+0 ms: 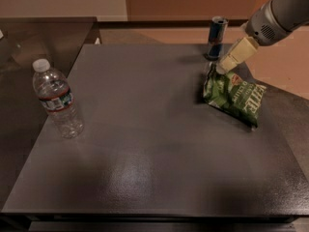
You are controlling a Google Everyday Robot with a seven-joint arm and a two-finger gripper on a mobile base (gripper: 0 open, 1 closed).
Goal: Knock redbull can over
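The redbull can (217, 36) stands upright at the far edge of the dark table (145, 144), right of centre. It is slim, blue and silver. My gripper (225, 65) hangs from the arm that enters at the upper right. Its cream-coloured fingers point down and left, just right of and a little nearer than the can, above the top end of the green chip bag (233, 95). The gripper is apart from the can.
A clear plastic water bottle (56, 99) stands upright near the table's left edge. The green chip bag lies flat at the right side. A second dark table (29, 37) adjoins at the far left. Tan floor shows beyond the far and right edges.
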